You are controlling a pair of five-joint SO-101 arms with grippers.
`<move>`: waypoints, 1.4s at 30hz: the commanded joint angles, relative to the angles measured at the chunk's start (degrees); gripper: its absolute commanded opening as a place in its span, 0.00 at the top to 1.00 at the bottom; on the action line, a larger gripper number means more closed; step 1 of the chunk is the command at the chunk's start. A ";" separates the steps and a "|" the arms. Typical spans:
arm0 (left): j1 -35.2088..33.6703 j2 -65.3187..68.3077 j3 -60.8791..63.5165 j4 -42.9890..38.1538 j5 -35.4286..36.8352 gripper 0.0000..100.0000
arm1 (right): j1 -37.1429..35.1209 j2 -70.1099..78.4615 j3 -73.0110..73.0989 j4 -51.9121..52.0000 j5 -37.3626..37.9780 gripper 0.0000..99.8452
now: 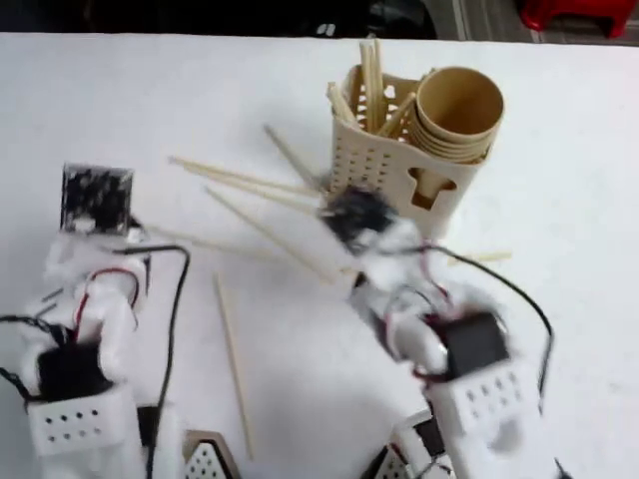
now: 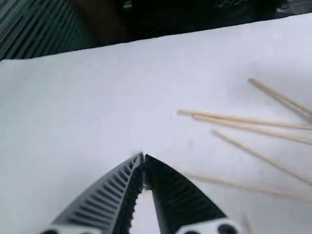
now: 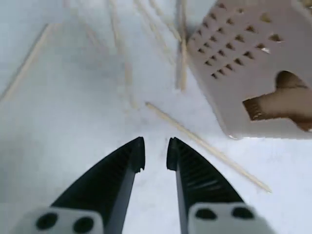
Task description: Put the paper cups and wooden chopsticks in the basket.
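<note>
Basket (image 1: 374, 165) stands upper right, near the table's (image 1: 579, 249) far edge. Your right gripper (image 3: 155, 155) hangs beside it, tips slightly apart. Your left gripper (image 2: 143, 160) is pinched together. Chopsticks (image 1: 233, 364) litter the centre.

White table (image 1: 110, 100), dark room (image 1: 200, 15) behind

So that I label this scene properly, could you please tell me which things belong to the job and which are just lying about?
Job: basket, paper cups, stowed chopsticks, loose chopsticks.
Lying about: black cables.
</note>
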 commanded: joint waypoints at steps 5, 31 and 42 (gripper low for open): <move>-10.51 -10.51 24.97 -15.56 -0.09 0.98 | -7.43 16.84 -13.89 -0.31 0.53 0.90; -13.93 -14.99 30.95 -18.29 2.73 0.98 | -17.27 66.51 -35.43 -18.68 0.44 0.63; -13.93 -14.99 31.03 -18.20 2.73 0.98 | -18.68 86.99 -50.46 -18.24 0.79 0.63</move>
